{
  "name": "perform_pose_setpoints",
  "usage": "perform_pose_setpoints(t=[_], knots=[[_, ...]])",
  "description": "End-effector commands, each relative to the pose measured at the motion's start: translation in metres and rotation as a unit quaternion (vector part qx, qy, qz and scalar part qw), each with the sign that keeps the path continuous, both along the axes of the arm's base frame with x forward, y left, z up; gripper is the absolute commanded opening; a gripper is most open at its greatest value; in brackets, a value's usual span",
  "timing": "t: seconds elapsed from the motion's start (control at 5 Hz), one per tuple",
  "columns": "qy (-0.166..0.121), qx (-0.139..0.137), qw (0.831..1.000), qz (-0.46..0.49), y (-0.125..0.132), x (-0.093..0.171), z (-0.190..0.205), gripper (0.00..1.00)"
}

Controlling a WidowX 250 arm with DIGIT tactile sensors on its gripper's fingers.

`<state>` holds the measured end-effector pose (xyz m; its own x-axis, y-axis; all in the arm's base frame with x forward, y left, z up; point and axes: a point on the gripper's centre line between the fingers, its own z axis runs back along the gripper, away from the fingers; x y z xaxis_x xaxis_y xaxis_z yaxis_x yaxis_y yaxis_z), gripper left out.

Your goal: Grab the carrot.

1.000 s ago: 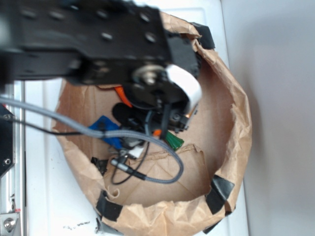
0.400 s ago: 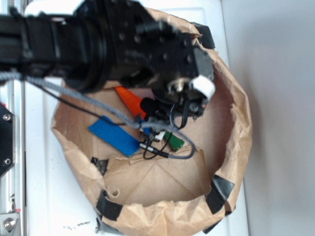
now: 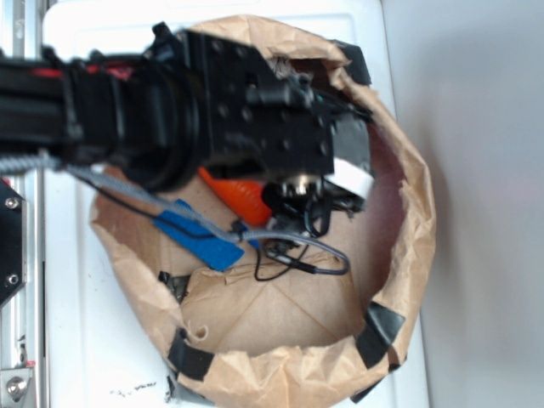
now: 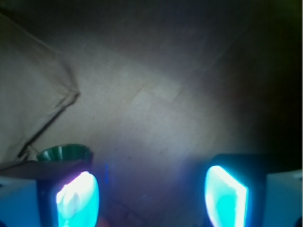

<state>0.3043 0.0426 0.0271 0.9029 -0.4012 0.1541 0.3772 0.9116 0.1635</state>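
My gripper [image 4: 149,196] stands with jaws wide and empty over the brown paper basin [image 3: 399,255], so the grasp is not yet made; the carrot [image 3: 240,195] lies flat below my wrist, long axis diagonal, pointed end upper-left, stem end hidden lower-right.

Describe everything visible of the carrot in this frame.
The carrot looks like smooth orange plastic with faint ridges. Only its middle shows in the exterior view, lying at a slant on the brown paper beside the blue piece; the arm hides the rest. The wrist view shows its dark green stem cap.
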Motion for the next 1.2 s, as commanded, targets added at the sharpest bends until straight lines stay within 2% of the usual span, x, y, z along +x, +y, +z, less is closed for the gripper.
perform_pose_setpoints(t=[0.0,0.2,0.4,0.6,1.0], knots=[[0.03,-0.008,1.0,0.002,-0.013,-0.007,-0.001,0.0],[0.047,-0.04,0.998,0.0,-0.013,-0.006,0.03,0.0],[0.048,-0.069,0.997,-0.003,-0.012,-0.01,0.059,0.0],[0.048,-0.069,0.997,-0.003,-0.012,-0.01,0.059,1.0],[0.048,-0.069,0.997,-0.003,-0.012,-0.01,0.059,1.0]])
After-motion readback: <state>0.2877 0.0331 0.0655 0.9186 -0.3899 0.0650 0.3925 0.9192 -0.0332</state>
